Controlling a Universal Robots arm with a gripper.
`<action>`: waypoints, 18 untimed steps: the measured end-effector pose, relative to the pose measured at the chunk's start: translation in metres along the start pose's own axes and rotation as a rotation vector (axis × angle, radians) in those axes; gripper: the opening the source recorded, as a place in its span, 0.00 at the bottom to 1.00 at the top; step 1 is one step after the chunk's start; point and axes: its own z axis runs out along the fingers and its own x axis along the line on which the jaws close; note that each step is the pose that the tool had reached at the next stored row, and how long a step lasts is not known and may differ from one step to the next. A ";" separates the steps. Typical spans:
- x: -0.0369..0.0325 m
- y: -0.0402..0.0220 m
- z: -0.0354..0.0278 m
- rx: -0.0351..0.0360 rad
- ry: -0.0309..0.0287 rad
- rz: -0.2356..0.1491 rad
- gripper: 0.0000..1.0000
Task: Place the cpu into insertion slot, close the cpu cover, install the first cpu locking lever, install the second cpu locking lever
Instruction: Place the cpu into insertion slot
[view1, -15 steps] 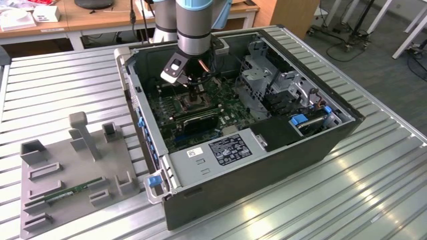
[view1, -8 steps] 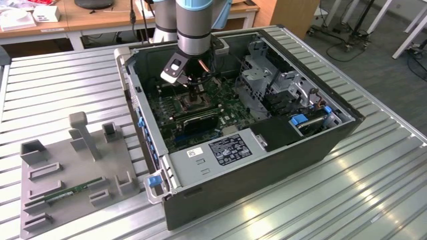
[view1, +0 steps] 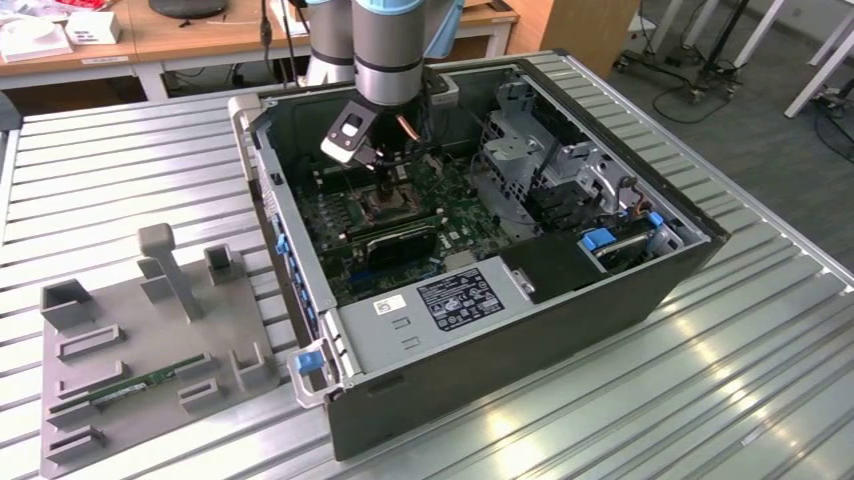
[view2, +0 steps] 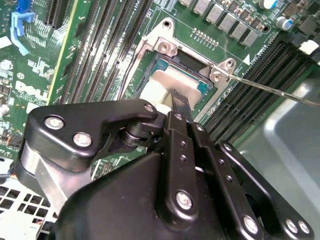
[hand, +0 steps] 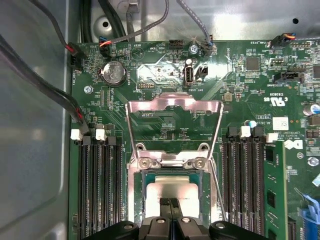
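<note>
Cpu (hand: 172, 189): small flat square chip, silvery-tan metal face up. It lies inside the insertion slot (hand: 134, 200) on the green circuit board (hand: 165, 70), between banks of long black memory slots (hand: 97, 190). It appears to sit level, though the gripper hides its near edge. Handling, as judged: light, stiff and thin, with a smooth top that is likely slippery. The contact side and the socket beneath are fragile, so it is best held by two opposite edges, kept flat, never pressed off-centre.

Gripper (hand: 171, 202): clenched with nothing between the fingers, tips over the middle of the chip's face. In the second wrist view one dark fingertip (view2: 180, 101) sits at or just above the metal; contact cannot be confirmed.

Cpu cover (hand: 175, 103): thin silvery frame with a cut-out centre, swung up on its hinge, clear of the chip. Judged springy sheet metal, best pushed at its free edge.

Locking lever (view2: 270, 91): thin steel rod, raised and unlatched beside the slot.

Setting: open computer case (view1: 534, 330) on a ribbed metal surface (view1: 747, 380).
</note>
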 end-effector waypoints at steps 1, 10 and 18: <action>0.0000 0.0001 -0.0020 0.0002 -0.0003 0.000 0.11; 0.0009 0.0011 -0.0238 0.0002 -0.0004 0.000 0.11; 0.0013 0.0016 -0.0327 0.0001 -0.0001 0.000 0.11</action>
